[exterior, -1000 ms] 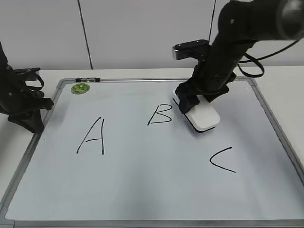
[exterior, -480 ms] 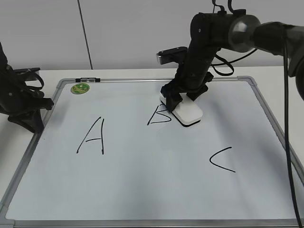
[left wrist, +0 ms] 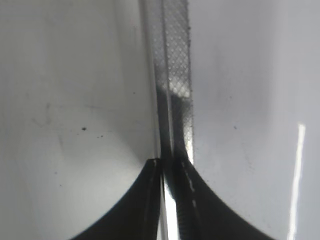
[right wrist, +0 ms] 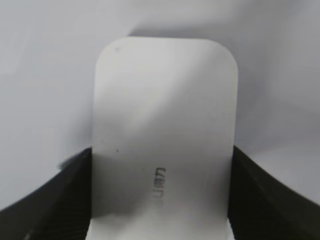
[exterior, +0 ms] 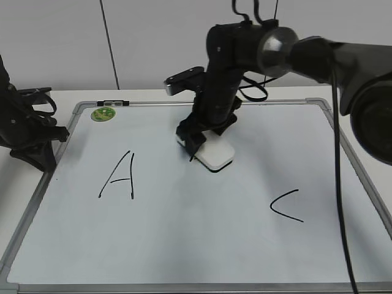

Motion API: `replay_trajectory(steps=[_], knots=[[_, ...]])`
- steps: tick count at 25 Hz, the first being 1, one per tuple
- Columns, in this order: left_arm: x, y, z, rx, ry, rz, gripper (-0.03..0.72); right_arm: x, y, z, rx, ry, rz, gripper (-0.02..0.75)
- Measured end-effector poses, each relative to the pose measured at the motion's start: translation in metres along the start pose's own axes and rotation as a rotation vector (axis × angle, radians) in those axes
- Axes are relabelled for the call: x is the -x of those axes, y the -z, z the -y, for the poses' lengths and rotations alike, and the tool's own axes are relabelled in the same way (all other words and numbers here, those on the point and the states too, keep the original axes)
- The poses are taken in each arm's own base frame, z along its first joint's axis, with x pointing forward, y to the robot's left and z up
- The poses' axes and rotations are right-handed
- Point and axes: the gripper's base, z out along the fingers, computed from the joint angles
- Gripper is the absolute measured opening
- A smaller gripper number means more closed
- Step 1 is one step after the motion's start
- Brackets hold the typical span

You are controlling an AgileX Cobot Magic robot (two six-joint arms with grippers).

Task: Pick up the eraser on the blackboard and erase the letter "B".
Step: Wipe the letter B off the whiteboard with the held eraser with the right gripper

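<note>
The blackboard (exterior: 184, 245) is a white board with a grey frame, lying flat. My right gripper (exterior: 201, 139) is shut on the white eraser (exterior: 215, 155) and presses it on the board where the letter "B" stood. The eraser fills the right wrist view (right wrist: 165, 125), with a finger on each side. The letter "B" is not visible except for its lower left tip; the eraser and arm cover the rest of that spot. The black letter A (exterior: 119, 176) and letter C (exterior: 286, 206) remain. My left gripper (exterior: 37, 153) rests shut at the board's left edge, over the frame (left wrist: 175, 75).
A round green magnet (exterior: 103, 113) sits at the board's top left corner, beside a black marker (exterior: 114, 103) on the frame. The right arm (exterior: 257, 49) reaches in from the upper right. A white wall stands behind the table.
My right gripper slid the eraser left across the board, from right of the B to over it. Most of the B's strokes, visible before, no longer show; only the lower left tip does. The left arm has not moved.
</note>
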Motion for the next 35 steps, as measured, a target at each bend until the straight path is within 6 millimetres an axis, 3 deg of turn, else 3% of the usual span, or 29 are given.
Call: replay_trajectory(steps=[5, 11, 19, 23, 28, 33, 35], knots=[[0.0, 0.0, 0.0, -0.002, 0.002, 0.0, 0.077, 0.01, -0.005, -0.052, 0.029, 0.105, -0.001, 0.524], [0.0, 0.0, 0.0, -0.002, 0.002, 0.0, 0.078, 0.011, -0.006, -0.06, 0.009, 0.133, -0.001, 0.524], [0.0, -0.001, 0.0, -0.007, 0.006, 0.003, 0.078, 0.005, -0.003, -0.023, 0.007, 0.005, 0.0, 0.524], [0.0, -0.001, 0.001, -0.007, 0.007, 0.003, 0.078, -0.005, 0.002, 0.022, -0.072, -0.086, -0.01, 0.524], [0.001, -0.001, 0.001, -0.007, 0.007, 0.005, 0.078, -0.017, 0.007, 0.058, -0.148, -0.136, -0.032, 0.524], [0.001, -0.001, 0.001, -0.007, 0.007, 0.005, 0.078, -0.024, 0.022, 0.065, -0.173, -0.141, -0.066, 0.524], [0.001, -0.001, 0.001, -0.007, 0.007, 0.005, 0.078, -0.027, 0.039, 0.067, -0.183, -0.147, -0.08, 0.524]])
